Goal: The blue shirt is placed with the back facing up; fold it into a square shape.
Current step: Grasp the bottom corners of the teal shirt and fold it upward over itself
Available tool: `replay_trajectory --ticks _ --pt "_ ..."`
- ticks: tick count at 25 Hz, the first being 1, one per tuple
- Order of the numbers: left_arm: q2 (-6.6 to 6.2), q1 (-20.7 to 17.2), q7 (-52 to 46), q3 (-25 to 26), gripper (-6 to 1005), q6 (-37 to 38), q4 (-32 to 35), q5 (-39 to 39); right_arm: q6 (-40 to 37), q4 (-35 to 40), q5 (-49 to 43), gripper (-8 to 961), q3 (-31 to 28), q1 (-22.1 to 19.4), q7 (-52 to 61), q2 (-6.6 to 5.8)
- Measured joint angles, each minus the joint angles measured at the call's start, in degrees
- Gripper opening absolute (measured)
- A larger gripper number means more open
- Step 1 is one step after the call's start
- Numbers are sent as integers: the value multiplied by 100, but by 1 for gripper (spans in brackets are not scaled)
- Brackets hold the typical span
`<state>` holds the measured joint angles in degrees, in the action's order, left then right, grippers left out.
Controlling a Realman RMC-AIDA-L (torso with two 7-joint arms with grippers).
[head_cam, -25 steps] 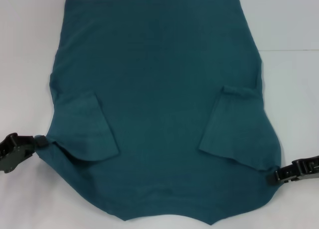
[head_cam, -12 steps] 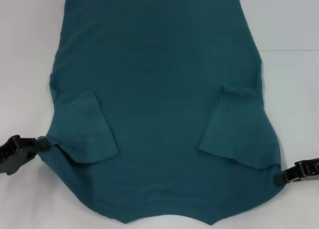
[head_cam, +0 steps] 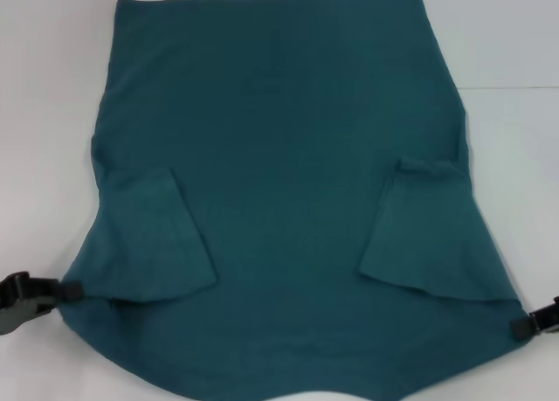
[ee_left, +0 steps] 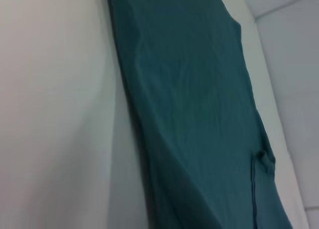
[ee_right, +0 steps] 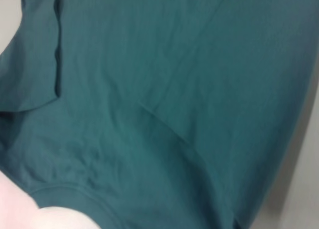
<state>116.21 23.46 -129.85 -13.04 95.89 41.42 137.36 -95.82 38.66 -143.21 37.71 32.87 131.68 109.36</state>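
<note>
Blue shirt point(head_cam: 288, 156) lies flat across the middle of the white table point(head_cam: 44, 86), back up. Both sleeves are folded in already. The body is not folded yet. The left tool point(head_cam: 72, 290) pinches the shirt's left corner near the front edge. The right tool point(head_cam: 521, 326) pinches the right corner. The shirt's near edge is cut off.

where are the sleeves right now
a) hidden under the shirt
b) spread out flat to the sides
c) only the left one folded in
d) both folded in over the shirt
d: the head view shows the left sleeve and right sleeve both lying folded inward on top of the shirt.
</note>
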Motion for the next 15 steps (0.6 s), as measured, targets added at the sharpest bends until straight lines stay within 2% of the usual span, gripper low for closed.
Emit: replay_trajectory --ticks 4,9,15 --pt "-38 -27 5 7 1 350 231 313 -335 2 -16 66 -53 -145 -97 -31" --pt "-45 -63 117 10 0 679 365 586 -747 4 -34 70 -30 -333 -268 -7" --pt "-62 -292 158 26 0 1023 625 696 -1020 10 -66 74 -18 -490 -453 -36"
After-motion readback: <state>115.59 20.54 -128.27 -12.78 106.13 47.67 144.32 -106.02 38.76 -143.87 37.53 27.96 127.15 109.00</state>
